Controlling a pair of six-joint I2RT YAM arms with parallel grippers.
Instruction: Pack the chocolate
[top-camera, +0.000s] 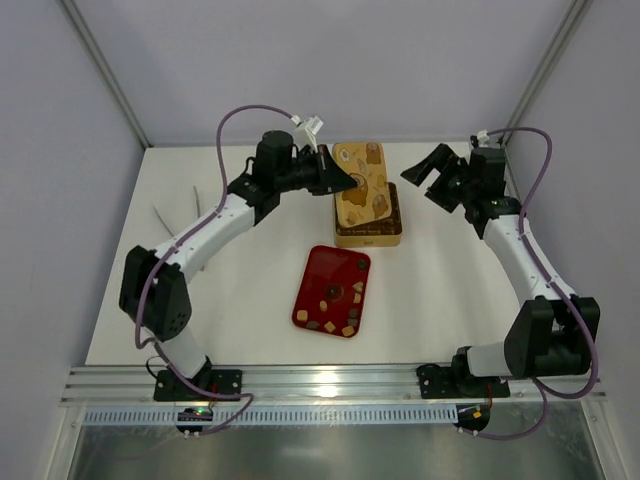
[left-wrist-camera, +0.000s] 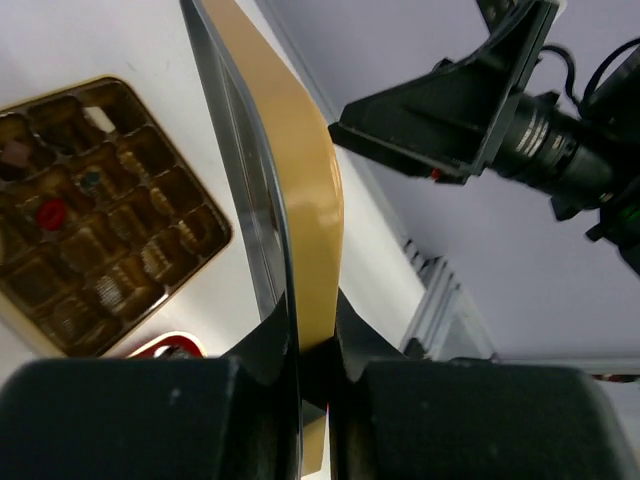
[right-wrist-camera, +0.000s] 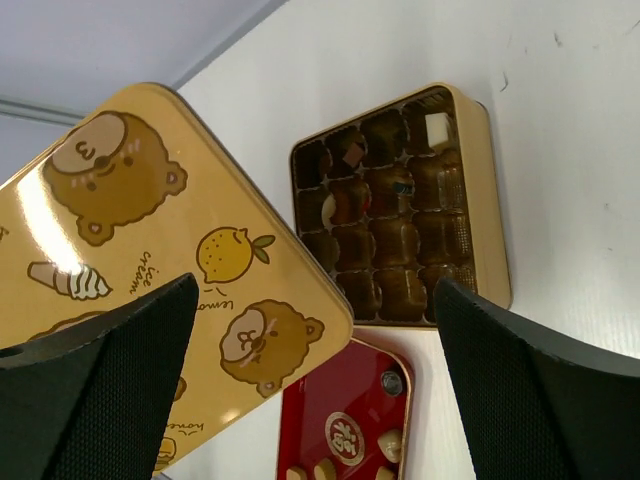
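Left pincer (left-wrist-camera: 312, 350): you have it pinching the lid (left-wrist-camera: 290, 200) by its edge, tilted above the tin (top-camera: 368, 238).
Right pincer (top-camera: 433, 178): spread, right of your tin.
Chocolate (top-camera: 330, 326): lying on the red tray (top-camera: 325, 265).

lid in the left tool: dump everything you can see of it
The lid is a gold cover with rounded corners and a shallow rim; it looks like thin glossy metal. The top is printed with brown bears, a lemon, an ice-cream cone and script. The underside looks reflective. It is tilted and held above the open tin, pinched at one edge by the left tool, which is shut on it. Nothing else visibly touches it.
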